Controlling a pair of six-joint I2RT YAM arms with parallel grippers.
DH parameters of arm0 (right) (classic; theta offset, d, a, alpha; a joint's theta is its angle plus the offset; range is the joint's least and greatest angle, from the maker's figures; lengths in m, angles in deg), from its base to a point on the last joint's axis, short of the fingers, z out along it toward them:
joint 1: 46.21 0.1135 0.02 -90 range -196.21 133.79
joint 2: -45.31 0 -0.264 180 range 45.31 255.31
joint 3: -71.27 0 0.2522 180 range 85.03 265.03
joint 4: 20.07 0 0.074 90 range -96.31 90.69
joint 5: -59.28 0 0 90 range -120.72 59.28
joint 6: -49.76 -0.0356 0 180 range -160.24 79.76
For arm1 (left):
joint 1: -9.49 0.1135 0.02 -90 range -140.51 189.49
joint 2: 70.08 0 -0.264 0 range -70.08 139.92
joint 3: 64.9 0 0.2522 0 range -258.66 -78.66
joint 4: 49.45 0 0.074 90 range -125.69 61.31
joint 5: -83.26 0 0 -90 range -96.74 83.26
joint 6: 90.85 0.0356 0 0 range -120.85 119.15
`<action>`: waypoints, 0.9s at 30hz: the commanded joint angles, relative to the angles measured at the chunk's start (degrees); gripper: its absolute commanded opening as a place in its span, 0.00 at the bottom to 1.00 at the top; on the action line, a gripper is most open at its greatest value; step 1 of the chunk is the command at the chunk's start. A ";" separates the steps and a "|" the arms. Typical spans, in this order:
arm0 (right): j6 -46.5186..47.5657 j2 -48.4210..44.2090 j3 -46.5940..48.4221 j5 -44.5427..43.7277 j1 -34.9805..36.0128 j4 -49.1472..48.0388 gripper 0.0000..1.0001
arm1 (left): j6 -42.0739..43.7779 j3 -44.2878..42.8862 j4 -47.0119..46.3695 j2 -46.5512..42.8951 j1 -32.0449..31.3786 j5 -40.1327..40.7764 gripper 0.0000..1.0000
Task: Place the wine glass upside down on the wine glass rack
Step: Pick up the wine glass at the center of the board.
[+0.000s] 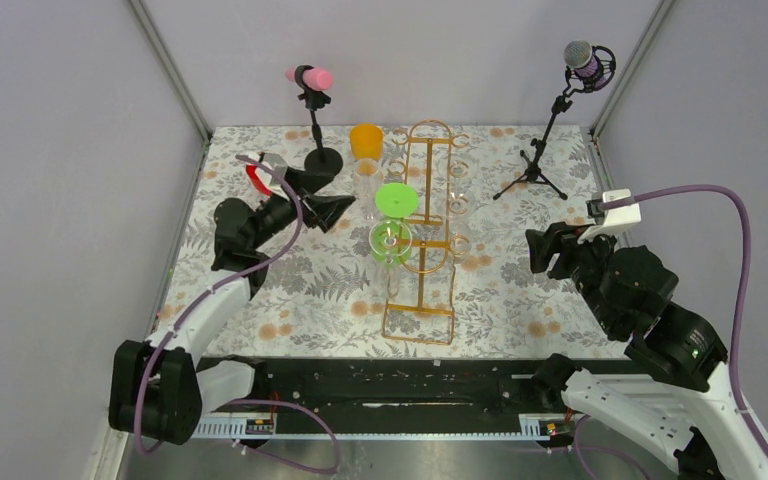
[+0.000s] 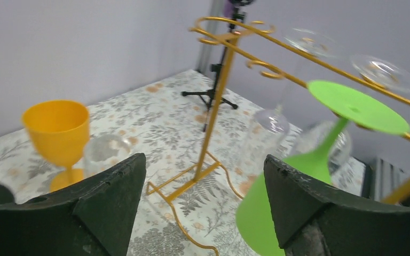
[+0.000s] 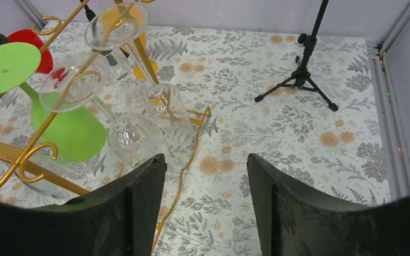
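The gold wire wine glass rack (image 1: 425,250) stands mid-table. A green wine glass (image 1: 391,228) hangs upside down on its left side, foot on top. Two clear glasses (image 1: 458,205) hang on its right side. My left gripper (image 1: 345,211) is open and empty, just left of the green glass. In the left wrist view (image 2: 205,170) the green glass (image 2: 304,170) is beside my right finger, and the rack (image 2: 219,90) is ahead. My right gripper (image 1: 540,250) is open and empty, right of the rack. Its wrist view (image 3: 205,165) shows the green glass (image 3: 72,133) and a hanging clear glass (image 3: 139,140).
An orange glass (image 1: 366,142) and a clear glass (image 1: 367,178) stand upright behind the rack's left side. A red glass (image 1: 257,177) sits by my left wrist. A pink microphone stand (image 1: 316,120) is at the back left. A purple-headed tripod (image 1: 550,140) is at the back right.
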State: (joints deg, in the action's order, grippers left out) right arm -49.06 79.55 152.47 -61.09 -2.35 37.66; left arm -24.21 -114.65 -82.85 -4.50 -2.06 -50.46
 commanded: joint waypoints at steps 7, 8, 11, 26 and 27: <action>0.07 0.65 -0.27 0.82 -0.40 -1.95 0.66 | -1.15 -15.67 37.12 -3.21 0.30 40.42 0.97; 0.08 0.73 -0.29 0.97 -0.40 -2.03 0.66 | -1.78 -18.29 42.12 -2.59 0.30 43.73 0.98; -0.16 0.91 -0.13 1.52 -0.35 -2.01 0.66 | -3.99 -29.54 59.45 1.40 1.29 51.51 0.99; -2.05 -0.99 -0.76 1.75 -0.36 -0.06 0.66 | -12.56 -43.25 79.07 20.68 19.04 49.10 0.95; -2.03 -0.97 -0.88 1.65 -0.43 -0.10 0.66 | -12.63 -43.62 79.06 21.52 19.06 49.01 0.95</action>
State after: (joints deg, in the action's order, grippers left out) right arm -50.31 79.18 152.14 -59.71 -2.35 38.10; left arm -35.51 -155.04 -5.15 16.11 17.41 -0.32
